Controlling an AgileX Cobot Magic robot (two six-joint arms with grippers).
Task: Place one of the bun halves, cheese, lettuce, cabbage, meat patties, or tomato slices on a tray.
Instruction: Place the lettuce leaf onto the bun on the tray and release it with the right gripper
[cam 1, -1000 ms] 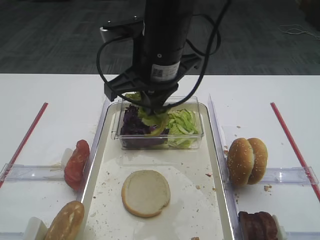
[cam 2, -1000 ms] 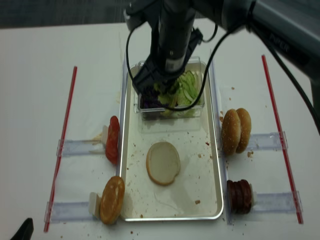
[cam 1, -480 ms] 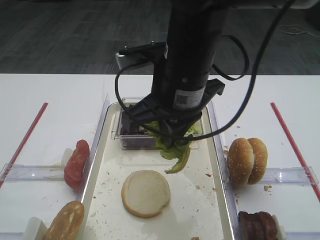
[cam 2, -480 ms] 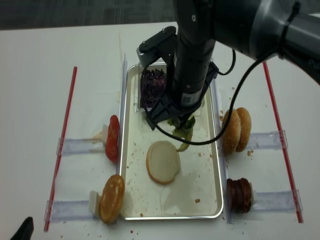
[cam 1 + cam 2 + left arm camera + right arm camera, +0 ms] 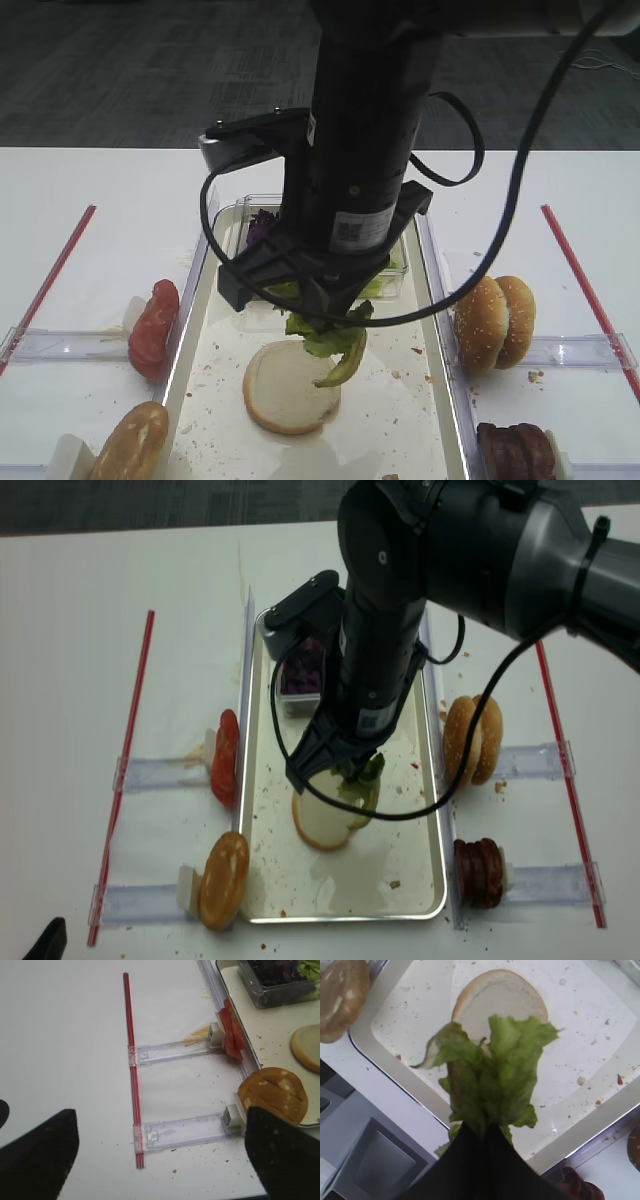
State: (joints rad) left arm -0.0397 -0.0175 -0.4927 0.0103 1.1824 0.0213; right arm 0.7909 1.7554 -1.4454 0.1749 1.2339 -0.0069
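My right gripper is shut on a clump of green lettuce that hangs just above a cut-face-up bun half lying on the cream tray. In the right wrist view the lettuce spreads out from the closed jaws and covers part of the bun half. My left gripper stands open over bare table left of the tray, holding nothing. Purple cabbage sits in the clear tub behind the arm. The cheese is out of view.
Tomato slices and a bun half stand on edge in clear holders left of the tray. Two bun halves and meat patties stand on the right. Red strips mark both sides.
My right gripper lifted lettuce out of the tub and carried it toward the near side, down over the bun half. The left arm has not moved.
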